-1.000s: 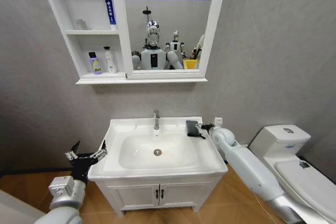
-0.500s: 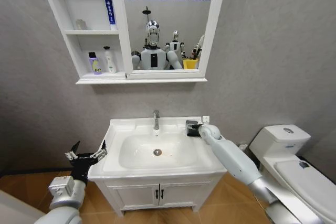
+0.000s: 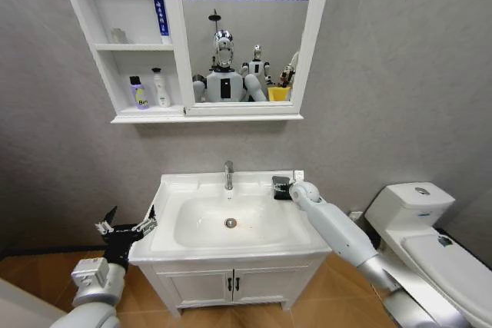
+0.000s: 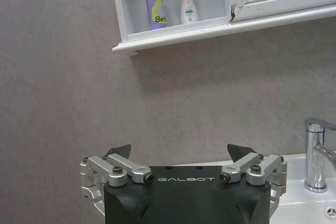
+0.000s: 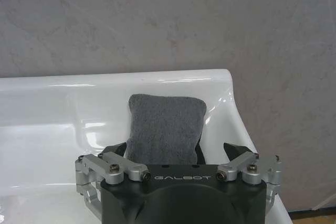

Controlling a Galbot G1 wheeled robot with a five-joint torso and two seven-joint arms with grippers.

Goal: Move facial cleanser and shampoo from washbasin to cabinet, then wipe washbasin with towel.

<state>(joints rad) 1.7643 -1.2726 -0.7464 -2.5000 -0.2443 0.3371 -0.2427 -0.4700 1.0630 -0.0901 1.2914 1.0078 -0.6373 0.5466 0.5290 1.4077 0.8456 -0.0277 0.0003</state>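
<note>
The dark grey towel (image 5: 165,124) lies folded on the back right corner of the white washbasin (image 3: 177,247); the head view shows the towel (image 3: 278,181) beside the tap. My right gripper (image 5: 176,150) is open just over it, a finger on each side, and the head view has that gripper (image 3: 282,189) at the same corner. Two bottles, one purple (image 3: 138,93) and one white (image 3: 161,88), stand on the lowest shelf of the cabinet (image 3: 115,51). In the left wrist view they are the purple bottle (image 4: 155,9) and the white bottle (image 4: 186,1). My left gripper (image 3: 123,228) hangs open left of the basin.
A chrome tap (image 3: 228,174) rises at the basin's back. A blue tube (image 3: 157,1) stands on the cabinet's top shelf beside the mirror (image 3: 246,36). A white toilet (image 3: 419,213) is close on the right, under my right arm. The vanity doors (image 3: 231,286) are below.
My right arm has swung left along the basin's back edge, bringing its gripper over the towel. The left arm and the bottles have not moved.
</note>
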